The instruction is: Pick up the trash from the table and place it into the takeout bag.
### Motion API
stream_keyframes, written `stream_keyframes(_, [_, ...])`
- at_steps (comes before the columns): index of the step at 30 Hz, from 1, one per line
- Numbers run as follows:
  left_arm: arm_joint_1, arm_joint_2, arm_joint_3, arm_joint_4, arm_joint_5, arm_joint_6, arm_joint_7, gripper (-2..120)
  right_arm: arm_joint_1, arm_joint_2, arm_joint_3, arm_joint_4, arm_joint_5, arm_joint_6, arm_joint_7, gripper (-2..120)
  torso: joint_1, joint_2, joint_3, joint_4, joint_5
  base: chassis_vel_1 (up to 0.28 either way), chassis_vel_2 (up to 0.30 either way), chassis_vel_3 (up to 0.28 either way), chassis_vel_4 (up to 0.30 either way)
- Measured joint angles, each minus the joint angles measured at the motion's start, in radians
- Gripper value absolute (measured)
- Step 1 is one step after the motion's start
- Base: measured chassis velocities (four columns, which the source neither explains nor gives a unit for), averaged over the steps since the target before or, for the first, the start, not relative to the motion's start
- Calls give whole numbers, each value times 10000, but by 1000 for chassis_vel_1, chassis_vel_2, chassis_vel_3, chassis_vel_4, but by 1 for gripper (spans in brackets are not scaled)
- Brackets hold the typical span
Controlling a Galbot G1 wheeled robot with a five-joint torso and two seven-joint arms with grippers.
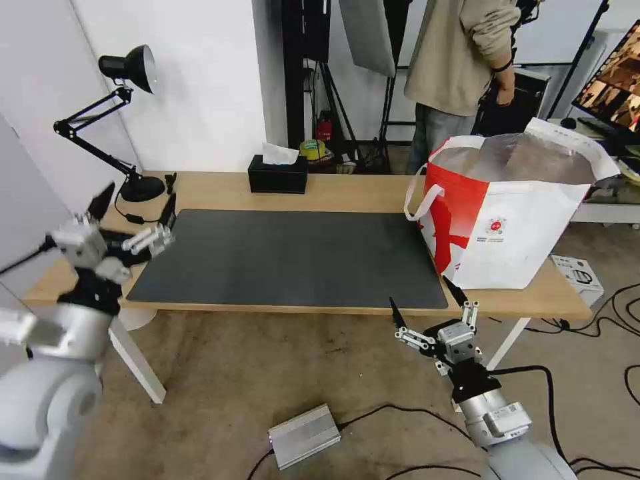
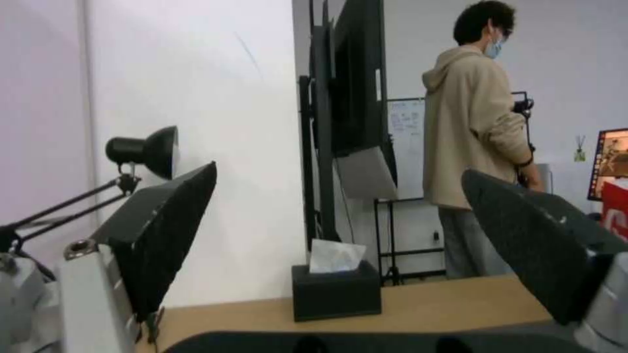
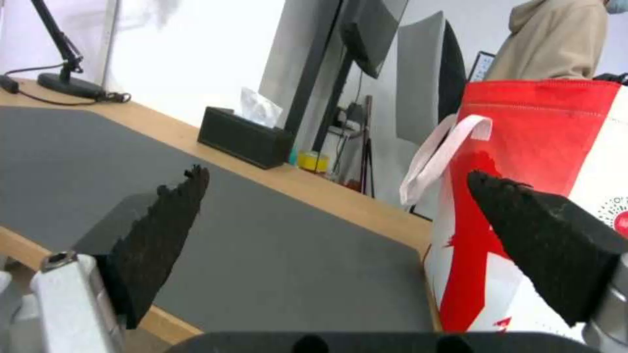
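**Operator:** Head view first. I have the counter [image 1: 347, 193] in front of me, light wood with a dark grey mat [image 1: 287, 260] over most of it. The takeout bag [image 1: 527, 227] stands upright at the counter's right end, touching the mat's right edge, mouth open and the foil lining showing. One white loop handle [image 1: 421, 200] hangs on the side facing the mat.

**Colleague:** And your arms?

**Operator:** My left tool [image 1: 137, 213] is raised over the counter's left end, above the mat's near left corner, fingers spread wide with nothing between them. My right tool [image 1: 427, 303] sits low, just off the counter's front edge, below the mat's near right corner and close to the bag. It is released too, fingers splayed and bare.

**Colleague:** What do the wrist cameras give you?

**Operator:** Left wrist view looks between the two dark pads [image 2: 164, 235] toward a black tissue box [image 2: 337, 291] at the counter's back edge, with a black desk lamp [image 2: 141, 152] nearer the wall. Right wrist view looks across the mat [image 3: 216, 215] at the bag's [image 3: 523, 162] red side, with the tissue box [image 3: 245, 137] behind.

**Colleague:** Where are the bowls and cup?

**Operator:** I cannot tell what is inside the bag.
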Motion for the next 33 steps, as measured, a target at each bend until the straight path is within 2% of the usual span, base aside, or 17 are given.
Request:
stream_keyframes(9, [730,-1020,412,-408,873,-630,197,100,0,0,0,0,0,0,0,100,1,0,0,-1,1,0,0,0,0])
stream_keyframes(13, [1375,-1708,894,-413,1698,-1393,469,100,0,0,0,-1,0,0,0,100,1,0,0,-1,0,0,0,0,0])
stream_keyframes(18, [1862,-2327,1479,-386,2634,-2002,526,100,0,0,0,0,0,0,0,100,1,1,0,-1,0,0,0,0,0])
stream_keyframes(28, [2170,-3032,1913,-76,3424,-2566,557,100,0,0,0,0,0,0,0,100,1,0,0,-1,0,0,0,0,0])
stream_keyframes(33, [2410,-3273,2220,360,4037,-3173,580,100,0,0,0,0,0,0,0,100,1,0,0,-1,-1,0,0,0,0])
